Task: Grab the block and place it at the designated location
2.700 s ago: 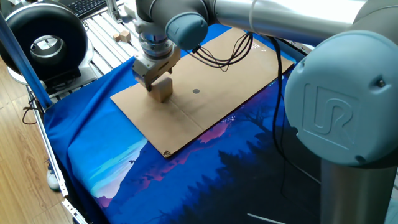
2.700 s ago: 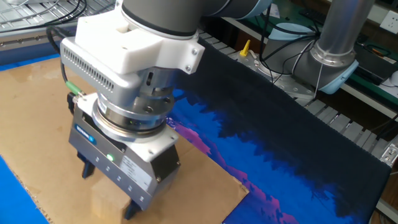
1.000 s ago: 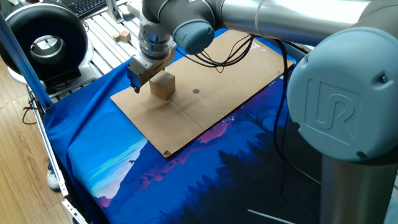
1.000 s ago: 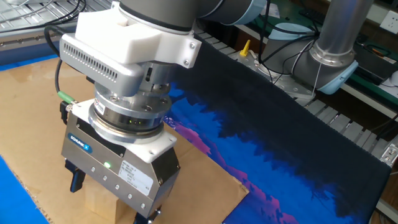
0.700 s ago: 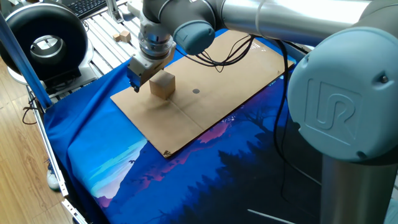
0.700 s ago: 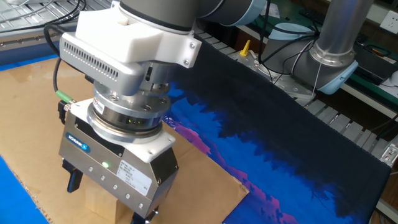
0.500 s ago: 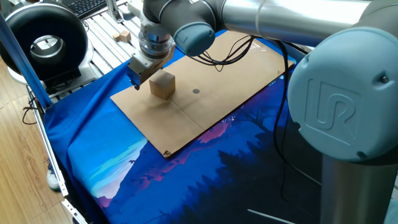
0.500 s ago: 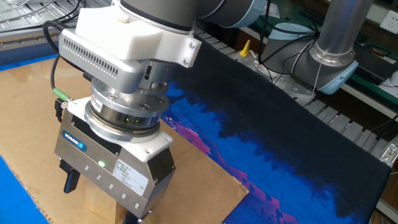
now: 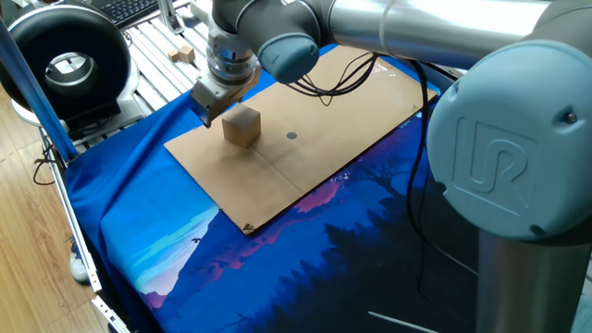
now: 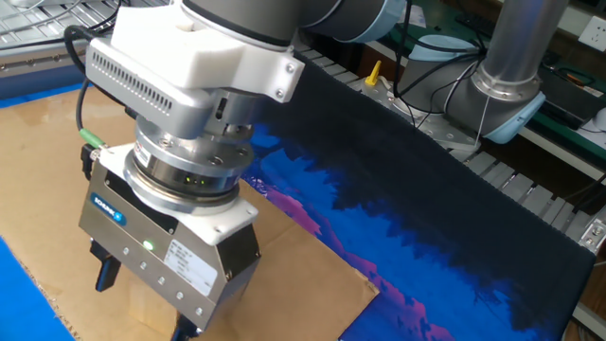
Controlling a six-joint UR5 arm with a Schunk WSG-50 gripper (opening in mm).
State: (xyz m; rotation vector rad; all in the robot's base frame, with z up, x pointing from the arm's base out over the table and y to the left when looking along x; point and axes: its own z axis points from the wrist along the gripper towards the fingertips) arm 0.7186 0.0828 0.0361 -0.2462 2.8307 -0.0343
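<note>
Light-tan block (image 9: 241,126), brown board (image 9: 305,111)

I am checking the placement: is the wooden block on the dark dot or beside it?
Beside it. The block rests on the board, apart from the dot.

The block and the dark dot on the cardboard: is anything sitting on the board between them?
Nothing visible does. The block rests on the board, and only bare cardboard lies between it and the dot. The gripper hangs at the block's opposite side.
</note>
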